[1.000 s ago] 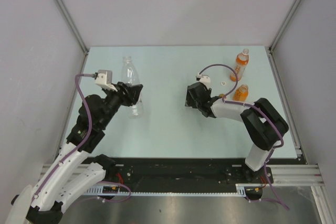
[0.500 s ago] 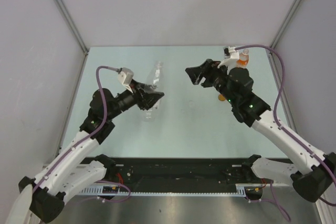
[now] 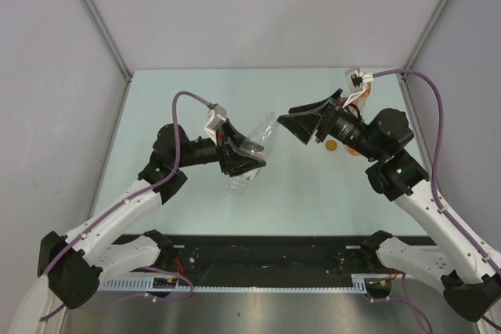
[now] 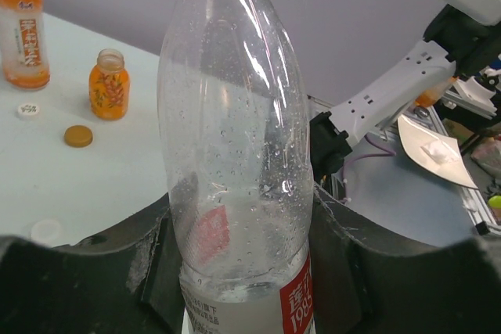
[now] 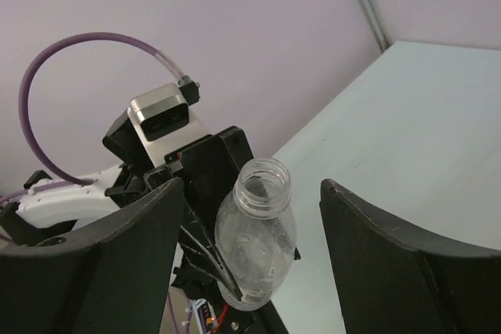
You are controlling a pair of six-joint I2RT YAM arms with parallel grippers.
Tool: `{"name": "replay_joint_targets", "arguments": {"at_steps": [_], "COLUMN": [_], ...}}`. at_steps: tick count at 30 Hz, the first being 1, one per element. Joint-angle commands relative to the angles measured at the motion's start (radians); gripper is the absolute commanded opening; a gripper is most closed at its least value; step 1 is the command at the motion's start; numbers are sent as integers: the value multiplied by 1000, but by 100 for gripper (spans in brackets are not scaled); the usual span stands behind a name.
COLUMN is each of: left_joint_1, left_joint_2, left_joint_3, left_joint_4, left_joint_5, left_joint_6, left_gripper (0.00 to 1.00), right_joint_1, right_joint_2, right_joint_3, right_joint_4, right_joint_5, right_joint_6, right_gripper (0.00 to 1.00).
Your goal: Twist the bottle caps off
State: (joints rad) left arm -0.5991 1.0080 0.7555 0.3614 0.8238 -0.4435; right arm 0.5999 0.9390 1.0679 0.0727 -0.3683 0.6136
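Note:
My left gripper (image 4: 246, 263) is shut on the lower body of the clear bottle (image 4: 235, 138) (image 3: 258, 142) and holds it off the table, tilted, neck toward the right arm. Its mouth (image 5: 264, 184) is open, with no cap on it. My right gripper (image 5: 250, 187) is open, its fingers either side of the mouth and apart from it (image 3: 291, 127). On the table lie a white cap (image 4: 29, 109), an orange cap (image 4: 78, 136) (image 3: 331, 146) and a whitish-clear cap (image 4: 45, 231). The short orange bottle (image 4: 109, 84) stands uncapped beside the taller orange bottle (image 4: 22, 25).
The pale green table (image 3: 196, 99) is walled by grey panels at the back and sides. The right arm (image 3: 383, 138) hangs over the orange bottles and hides most of them in the top view. A black rail (image 3: 266, 252) runs along the near edge.
My left arm has carried the clear bottle right toward the middle and tilted it further. My right gripper has turned to face the bottle's mouth and come close to it.

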Motion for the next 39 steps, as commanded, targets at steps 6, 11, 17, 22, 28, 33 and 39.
{"name": "replay_joint_targets", "arguments": {"at_steps": [6,11,17,22,28,33,39], "left_joint_1": [-74,-84,-84,-84,-84,-84,-84], "left_joint_2": [20,35,29,30,30,24,26], "left_joint_3": [82,99,103,110,107,104,122], "left_joint_4": [-13,-45,-56,-56,-52,-62,-133], "left_joint_5": [-5,-8,-34,-40,-40,-43,-81], "left_joint_6": [84,103,121,123,120,126,141], "left_gripper": [0,0,0,0,0,0,30], "right_joint_1": [-5,1,23,31,31,31,29], "right_joint_2": [24,35,57,55,46,41,32], "right_joint_3": [14,20,33,40,41,41,43], "right_joint_4": [13,33,-8,-65,-70,-70,-63], "right_joint_5": [-101,-126,-135,-113,-95,-72,-58], "right_joint_6": [28,32,9,-23,-37,-41,-44], "right_gripper": [74,70,61,59,36,32,0]}}
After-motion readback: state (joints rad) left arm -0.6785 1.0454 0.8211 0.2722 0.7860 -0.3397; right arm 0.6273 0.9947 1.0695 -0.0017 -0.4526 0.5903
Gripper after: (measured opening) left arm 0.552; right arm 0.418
